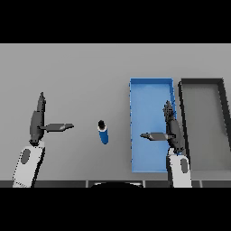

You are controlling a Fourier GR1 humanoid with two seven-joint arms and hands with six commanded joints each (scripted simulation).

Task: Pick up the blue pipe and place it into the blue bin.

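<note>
Pipe (103,132) lies on our worktop (81,72) beside the blue bin (150,82), our left robot hand (38,122) and right robot hand (171,128) both spread.

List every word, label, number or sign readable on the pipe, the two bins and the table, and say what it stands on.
None: no text, number or sign shows anywhere.
Short blue pipe with a dark end: plain.
Blue rectangular bin: plain.
Dark-rimmed grey bin: plain.
Grey table: bare of markings.
</note>
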